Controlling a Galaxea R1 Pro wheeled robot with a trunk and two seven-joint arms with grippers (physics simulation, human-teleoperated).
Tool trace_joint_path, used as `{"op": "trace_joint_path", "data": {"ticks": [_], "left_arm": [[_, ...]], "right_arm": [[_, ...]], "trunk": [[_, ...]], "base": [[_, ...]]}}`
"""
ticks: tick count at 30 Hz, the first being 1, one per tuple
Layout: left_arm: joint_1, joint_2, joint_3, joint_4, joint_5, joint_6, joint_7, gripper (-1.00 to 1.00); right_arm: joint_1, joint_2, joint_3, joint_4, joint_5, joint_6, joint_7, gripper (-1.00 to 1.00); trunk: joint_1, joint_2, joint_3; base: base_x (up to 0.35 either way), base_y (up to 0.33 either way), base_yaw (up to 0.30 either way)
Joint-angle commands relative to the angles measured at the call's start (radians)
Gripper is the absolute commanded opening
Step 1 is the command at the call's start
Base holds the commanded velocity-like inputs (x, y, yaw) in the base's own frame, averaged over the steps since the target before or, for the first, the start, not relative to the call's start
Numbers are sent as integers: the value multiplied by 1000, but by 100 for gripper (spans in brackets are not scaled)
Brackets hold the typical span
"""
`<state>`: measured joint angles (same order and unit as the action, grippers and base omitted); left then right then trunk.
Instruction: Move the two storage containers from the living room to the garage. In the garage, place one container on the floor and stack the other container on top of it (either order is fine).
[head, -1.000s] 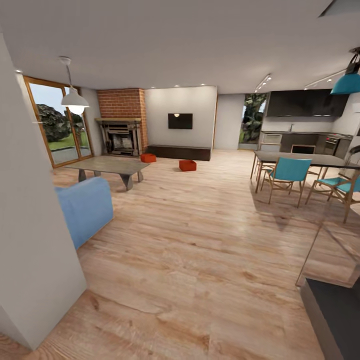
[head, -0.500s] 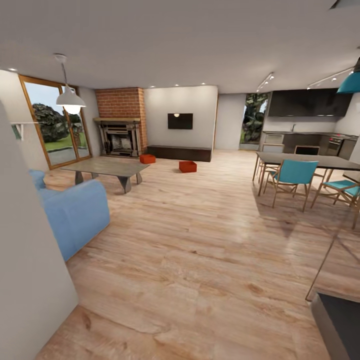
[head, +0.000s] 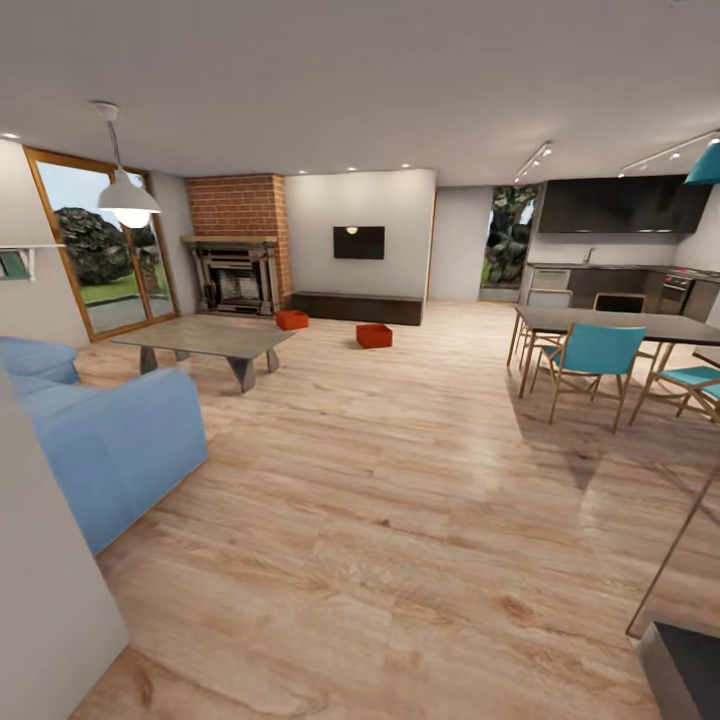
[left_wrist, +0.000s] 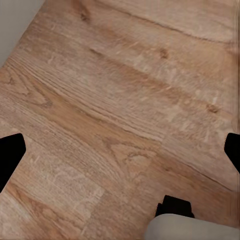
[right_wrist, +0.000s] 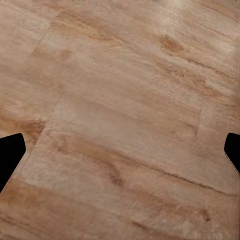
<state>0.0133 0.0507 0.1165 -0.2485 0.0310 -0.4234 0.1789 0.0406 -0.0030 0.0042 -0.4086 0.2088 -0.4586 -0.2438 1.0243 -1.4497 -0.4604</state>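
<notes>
Sitting apart on the wood floor (head: 400, 500), two storage containers (head: 292, 319) (head: 374, 335); both jaws spread wide.

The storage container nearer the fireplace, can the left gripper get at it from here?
Probably not yet. That storage container sits far across the wood floor by the fireplace, while the open left gripper faces only floor; the path looks unobstructed.

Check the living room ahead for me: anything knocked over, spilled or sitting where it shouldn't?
Nothing looks damaged or spilled. The only things out of place are the two storage containers, sitting upright and apart on the wood floor in front of the low cabinet by the fireplace. Both grippers hang open and empty over bare planks.
</notes>
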Motion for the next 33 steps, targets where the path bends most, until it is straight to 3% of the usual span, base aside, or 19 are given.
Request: {"op": "trace_joint_path", "data": {"ticks": [1,33], "left_arm": [[1,0,0,-2,3,-2,1,100],[1,1,0,-2,4,-2,0,100]], "right_arm": [[0,0,0,-1,11,2,-8,100],[0,0,2,-1,11,2,-8,100]], "trunk": [[1,0,-1],[1,0,-1]], "base": [[325,-159,0],[325,-109,0]]}}
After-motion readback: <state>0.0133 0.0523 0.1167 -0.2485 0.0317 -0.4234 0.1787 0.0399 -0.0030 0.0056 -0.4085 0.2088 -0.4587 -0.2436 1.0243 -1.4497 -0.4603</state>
